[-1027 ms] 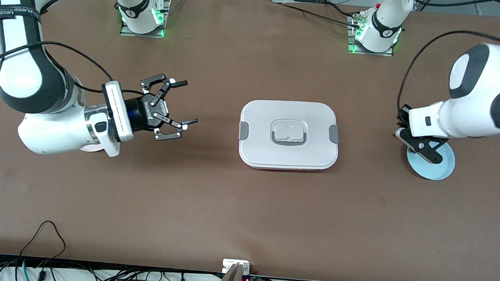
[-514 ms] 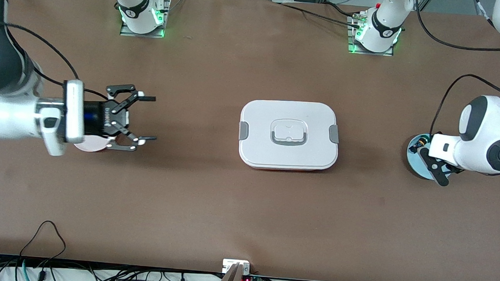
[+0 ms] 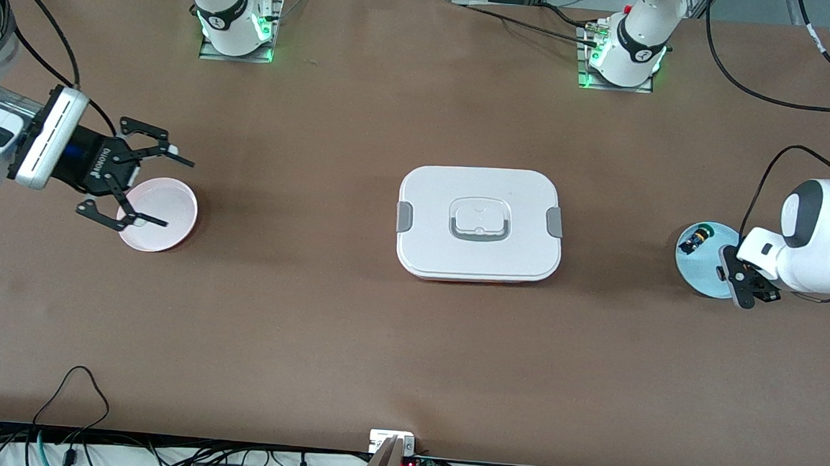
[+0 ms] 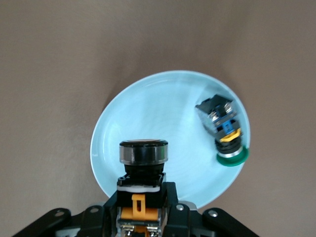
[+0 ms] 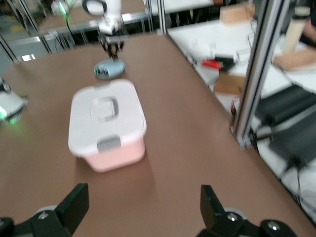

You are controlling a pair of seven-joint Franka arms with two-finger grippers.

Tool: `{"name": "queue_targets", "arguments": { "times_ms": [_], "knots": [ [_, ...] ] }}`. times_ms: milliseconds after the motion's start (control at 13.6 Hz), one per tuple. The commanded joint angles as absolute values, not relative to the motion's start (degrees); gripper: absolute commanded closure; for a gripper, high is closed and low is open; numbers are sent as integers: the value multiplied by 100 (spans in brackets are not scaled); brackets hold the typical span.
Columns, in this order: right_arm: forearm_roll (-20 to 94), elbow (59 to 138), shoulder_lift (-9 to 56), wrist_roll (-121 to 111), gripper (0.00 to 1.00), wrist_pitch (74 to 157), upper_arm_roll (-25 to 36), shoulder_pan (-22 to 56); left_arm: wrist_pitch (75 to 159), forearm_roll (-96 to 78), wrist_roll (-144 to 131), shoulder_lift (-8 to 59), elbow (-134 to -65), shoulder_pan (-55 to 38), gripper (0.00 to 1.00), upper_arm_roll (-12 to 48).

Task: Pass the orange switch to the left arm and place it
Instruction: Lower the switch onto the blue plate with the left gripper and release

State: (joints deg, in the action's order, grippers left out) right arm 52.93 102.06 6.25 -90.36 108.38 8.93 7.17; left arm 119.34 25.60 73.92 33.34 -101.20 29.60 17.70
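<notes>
The right hand (image 3: 158, 188) has drawn back from the tabletop's middle to above the pink plate (image 3: 170, 229), now uncovered. The left hand (image 3: 742, 282), gripping the orange switch (image 4: 143, 173), has shifted to the blue plate's edge, exposing the green-capped switch (image 3: 695, 239).

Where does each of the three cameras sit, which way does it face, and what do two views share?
Front view: high across the table, facing both bases, box central.
Left wrist view: looks down on the blue plate; left end effector grips the orange switch.
Right wrist view: looks along the table; open right end effector shows.
The front and right wrist views share the box.
</notes>
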Motion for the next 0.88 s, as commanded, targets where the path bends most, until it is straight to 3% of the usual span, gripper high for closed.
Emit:
{"name": "queue_targets", "arguments": {
  "times_ms": [0, 367, 440, 514, 587, 807],
  "knots": [
    [4145, 10363, 159, -7504, 0, 11013, 1002, 905, 12094, 2698, 7866, 3542, -10142, 3146, 80, 1854],
    [1158, 10204, -271, -3445, 0, 10934, 932, 1273, 12313, 2698, 7875, 3586, -10388, 3155, 79, 1854],
    [568, 10213, -377, -2845, 0, 10794, 923, 1448, 12340, 2698, 7884, 3586, -10423, 3164, 71, 1854],
    [336, 10187, -421, -2456, 0, 10532, 879, 1476, 12340, 2698, 7884, 3586, -10433, 3164, 45, 1854],
    [291, 10082, -422, -2165, 0, 10286, 853, 1477, 12296, 2690, 7910, 3569, -10424, 3181, 0, 1863],
    [27, 9809, -369, -1417, 0, 9731, 844, 1468, 11833, 2602, 7937, 3402, -10258, 3208, 0, 2091]
  ]
}}
